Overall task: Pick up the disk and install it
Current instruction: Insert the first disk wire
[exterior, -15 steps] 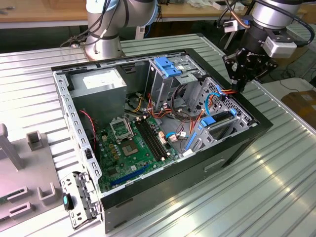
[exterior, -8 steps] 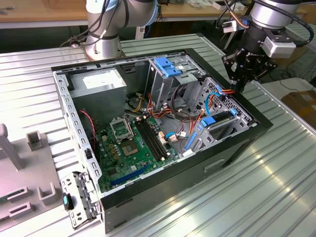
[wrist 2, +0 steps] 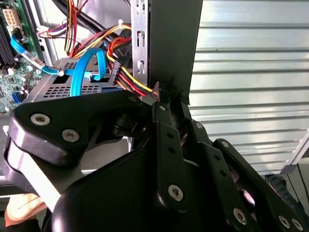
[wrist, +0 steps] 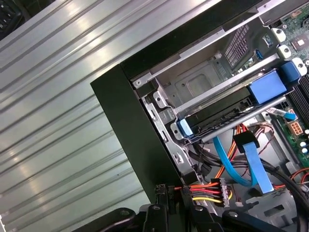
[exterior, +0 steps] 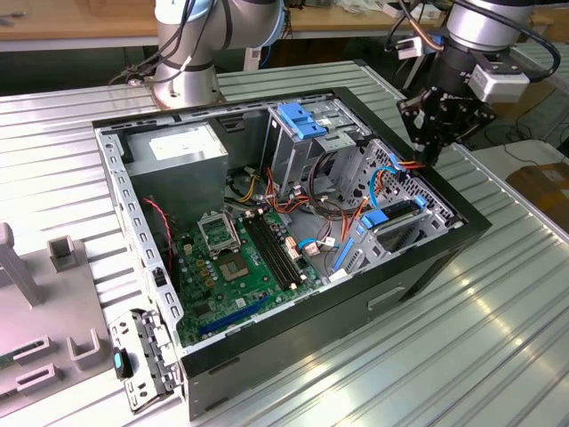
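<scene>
We find the gripper (exterior: pixel 433 153) at the upper right of the exterior view, just above the right-hand rim of the open computer case (exterior: pixel 404 276). Its fingers are drawn together and grip nothing. In the first wrist view the disk (wrist: pixel 217 115) sits inside the case's metal drive bay (wrist: pixel 193 79) (blue rails at both ends). The motherboard (exterior: pixel 240 267) lies on the case floor.

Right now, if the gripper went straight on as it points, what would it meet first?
Likely the edge of the black case wall just ahead of the gripper; the coloured-wire connector sits close beside it. Depth is unclear.
</scene>
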Motion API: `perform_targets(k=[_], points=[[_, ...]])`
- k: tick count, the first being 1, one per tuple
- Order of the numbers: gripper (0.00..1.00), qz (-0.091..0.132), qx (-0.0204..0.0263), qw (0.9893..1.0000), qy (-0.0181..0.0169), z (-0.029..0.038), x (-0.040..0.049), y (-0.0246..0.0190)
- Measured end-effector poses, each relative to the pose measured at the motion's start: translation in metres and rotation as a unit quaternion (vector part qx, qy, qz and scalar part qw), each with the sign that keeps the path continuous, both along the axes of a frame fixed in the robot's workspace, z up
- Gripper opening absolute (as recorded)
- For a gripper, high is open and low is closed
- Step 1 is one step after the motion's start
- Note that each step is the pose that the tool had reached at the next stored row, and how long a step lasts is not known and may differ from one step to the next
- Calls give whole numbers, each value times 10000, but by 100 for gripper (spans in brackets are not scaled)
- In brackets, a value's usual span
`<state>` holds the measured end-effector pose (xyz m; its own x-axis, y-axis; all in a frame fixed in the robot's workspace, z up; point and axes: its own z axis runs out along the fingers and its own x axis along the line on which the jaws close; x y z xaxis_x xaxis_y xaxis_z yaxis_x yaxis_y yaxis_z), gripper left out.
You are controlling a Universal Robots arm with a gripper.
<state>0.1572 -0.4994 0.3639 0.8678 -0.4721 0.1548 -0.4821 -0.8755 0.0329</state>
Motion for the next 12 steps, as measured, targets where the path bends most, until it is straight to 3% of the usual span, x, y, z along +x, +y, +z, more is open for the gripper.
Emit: perform_targets(k=[1,3,10,12], points=[[24,1,-60,10000,-1,-2,0,0],[24,1,-109,9999,-1,-7,-1,4],[24,67,-109,9999,-2,-4,0,24],[16,69,-110,9999,-2,-4,0,23]])
